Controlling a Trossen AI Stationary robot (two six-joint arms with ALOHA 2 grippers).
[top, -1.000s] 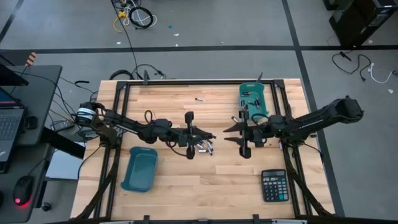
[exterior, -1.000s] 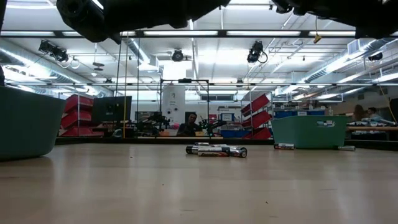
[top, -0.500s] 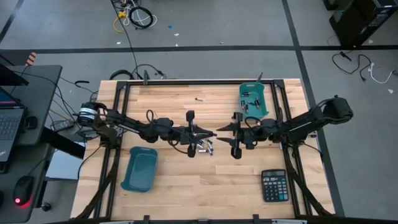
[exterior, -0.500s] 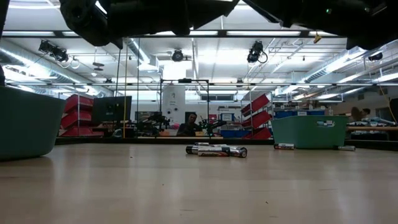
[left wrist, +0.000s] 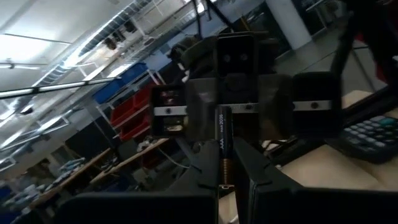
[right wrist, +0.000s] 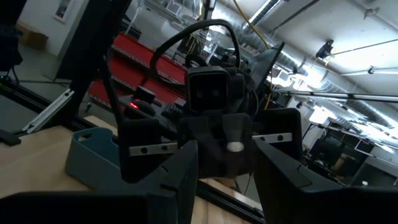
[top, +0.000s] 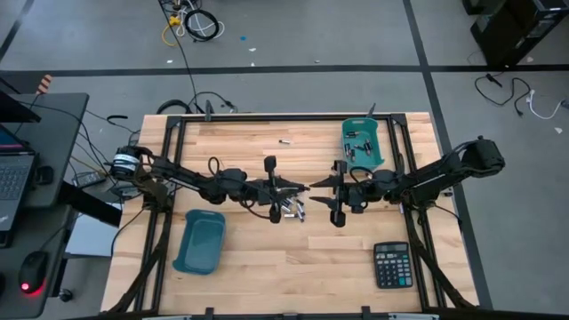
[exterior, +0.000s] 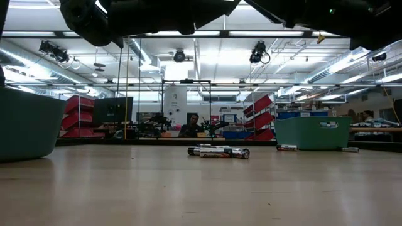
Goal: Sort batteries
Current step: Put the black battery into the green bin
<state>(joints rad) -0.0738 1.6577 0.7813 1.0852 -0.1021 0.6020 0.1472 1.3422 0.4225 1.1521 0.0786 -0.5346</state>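
Note:
My left gripper [top: 300,190] hovers over the table's middle, shut on a thin AAA battery [left wrist: 224,146]. Facing it from the right, my right gripper [top: 313,193] is open. Its fingers [right wrist: 186,177] stand on either side of the left gripper's tip, where the battery's round end [right wrist: 235,147] shows. Whether they touch it cannot be told. A small heap of silver and black batteries [top: 293,212] lies on the wood below, also in the low view [exterior: 218,152]. More batteries sit in the far teal bin [top: 363,142]. My left gripper pinches the AAA battery between its two fingers [left wrist: 261,183], by its copper-coloured rear end [left wrist: 224,171]. The battery lies along the fingers and sticks out past their tips toward the table's right. It is about level and lifted clear of the table.
A second teal bin [top: 200,240] sits near the left front. A black calculator [top: 392,265] lies at the right front. One stray battery [top: 284,141] rests toward the far edge. Bare wood lies between heap and near edge.
My right gripper has moved toward the table's left and closed in on the left gripper's tip, staying open. It then held still. My left gripper has kept its place and its hold on the battery.

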